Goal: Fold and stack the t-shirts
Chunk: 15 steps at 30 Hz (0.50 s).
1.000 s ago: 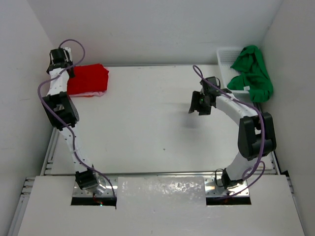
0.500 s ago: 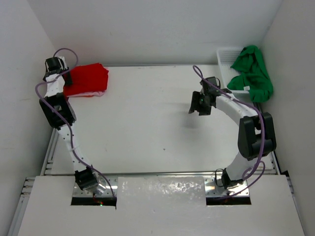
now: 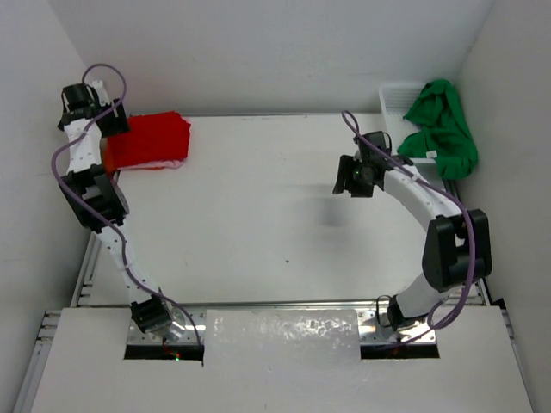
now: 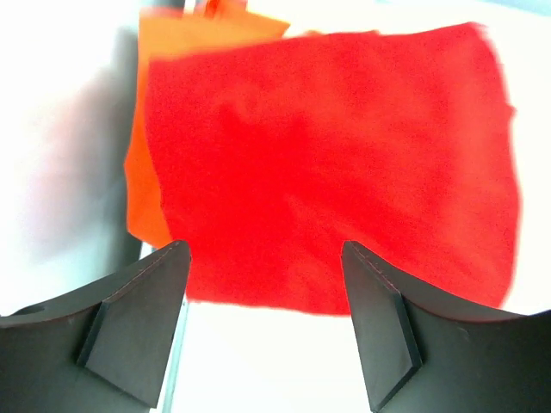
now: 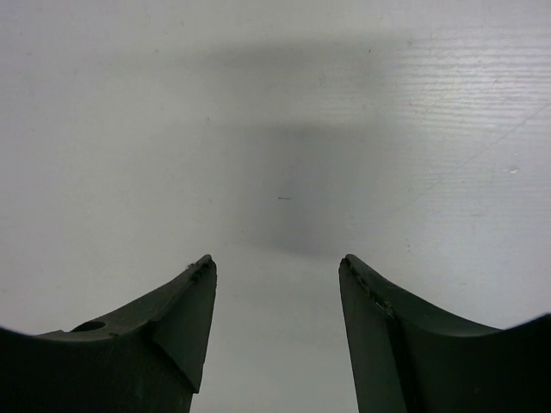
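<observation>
A folded red t-shirt [image 3: 153, 138] lies at the table's back left on top of an orange t-shirt, whose edge [image 4: 145, 176] sticks out on its left side. My left gripper [image 3: 108, 120] hovers just left of this stack, open and holding nothing; in the left wrist view [image 4: 264, 249] the red t-shirt [image 4: 344, 163] shows between its fingers, below them. A crumpled green t-shirt [image 3: 443, 125] hangs over the white basket at the back right. My right gripper [image 3: 344, 179] is open and empty above bare table [image 5: 275, 258], left of the basket.
The white mesh basket [image 3: 396, 101] stands in the back right corner against the wall. White walls close in the table [image 3: 258, 215] on the left, back and right. A metal rail [image 3: 86, 267] runs along the table's left edge.
My left gripper has opened, let go of the red t-shirt and drawn back to the left. My right arm has shifted slightly, its jaws unchanged.
</observation>
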Tool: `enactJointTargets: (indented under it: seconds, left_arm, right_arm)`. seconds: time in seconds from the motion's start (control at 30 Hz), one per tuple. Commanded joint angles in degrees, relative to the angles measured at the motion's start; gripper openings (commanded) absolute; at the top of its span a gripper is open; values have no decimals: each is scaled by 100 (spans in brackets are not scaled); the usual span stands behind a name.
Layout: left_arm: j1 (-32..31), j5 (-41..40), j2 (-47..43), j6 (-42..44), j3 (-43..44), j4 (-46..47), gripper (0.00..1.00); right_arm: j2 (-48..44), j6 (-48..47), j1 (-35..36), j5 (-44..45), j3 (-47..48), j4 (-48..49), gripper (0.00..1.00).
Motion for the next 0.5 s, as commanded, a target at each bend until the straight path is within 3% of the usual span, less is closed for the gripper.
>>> enactJointTargets:
  seconds: [0.0,0.23,0.47]
  left_arm:
    - [-279,478,-1247,255,-221,-421,70]
    - [-1097,556,-2214,1476,-1848,-1431,70]
    - [-1229,1048,-2399,1408,-2306,-1592,69]
  right_arm:
    - [-424,-260,-60,146,49,-72,58]
    - [-635,-691,-490,-3,1111,-528,65]
    - [13,-999,-1272,-214,3009,-1127,70]
